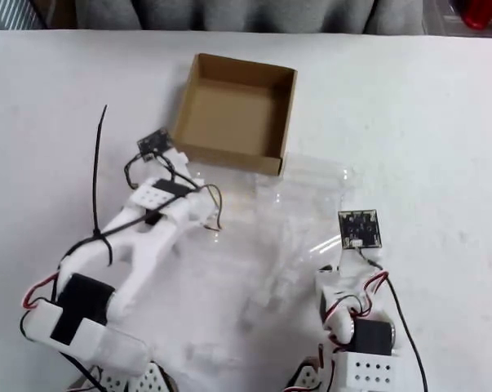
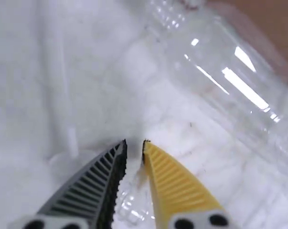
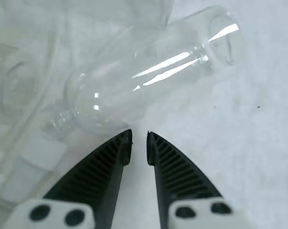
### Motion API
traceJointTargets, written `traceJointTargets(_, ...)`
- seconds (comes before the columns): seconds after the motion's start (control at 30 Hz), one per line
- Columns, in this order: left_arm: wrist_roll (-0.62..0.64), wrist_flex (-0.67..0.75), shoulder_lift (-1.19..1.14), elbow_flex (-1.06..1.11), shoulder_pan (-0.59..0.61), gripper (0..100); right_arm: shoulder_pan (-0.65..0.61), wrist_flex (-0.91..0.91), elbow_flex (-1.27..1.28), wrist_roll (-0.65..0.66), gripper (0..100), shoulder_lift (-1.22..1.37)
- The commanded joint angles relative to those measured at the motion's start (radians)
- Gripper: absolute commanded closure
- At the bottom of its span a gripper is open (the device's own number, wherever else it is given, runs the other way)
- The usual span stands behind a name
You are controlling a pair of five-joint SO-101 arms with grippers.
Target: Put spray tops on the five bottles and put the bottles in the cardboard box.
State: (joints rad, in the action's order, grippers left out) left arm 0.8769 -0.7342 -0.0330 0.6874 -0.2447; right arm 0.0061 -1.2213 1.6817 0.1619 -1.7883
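Little looks done. The cardboard box (image 1: 229, 157) sits empty at the far side of the desk (image 1: 441, 122), and the clear bottles (image 1: 307, 180) lie on their sides between box and arms, the one near the right arm open-necked, with what may be a white spray top (image 3: 36, 152) loose beside it. All the capping and boxing appears left to do. The left pincer (image 2: 135, 143) and right pincer (image 3: 139, 134) are each open only a sliver and hold nothing. The desk is plain white, with grey shapes and a red object (image 1: 482, 12) beyond its far edge.
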Motion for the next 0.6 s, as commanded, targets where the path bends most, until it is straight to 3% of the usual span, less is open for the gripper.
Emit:
traceJointTargets(0.0, 0.006, -0.012, 0.064, -0.035, 0.015, 93, 0.012, 0.016, 0.005, 0.002, 97.2, -0.01)
traceJointTargets(0.17, -0.011, -0.094, 0.28, 0.012, 0.015, 93, 0.012, 0.016, 0.005, 0.002, 97.2, -0.01)
traceJointTargets(0.33, -0.157, -0.115, 0.521, 0.143, 0.019, 93, 0.012, 0.016, 0.005, 0.002, 97.2, -0.01)
traceJointTargets(0.57, -0.334, -0.138, 0.765, 0.219, 0.211, 93, 0.012, 0.016, 0.005, 0.002, 97.2, -0.01)
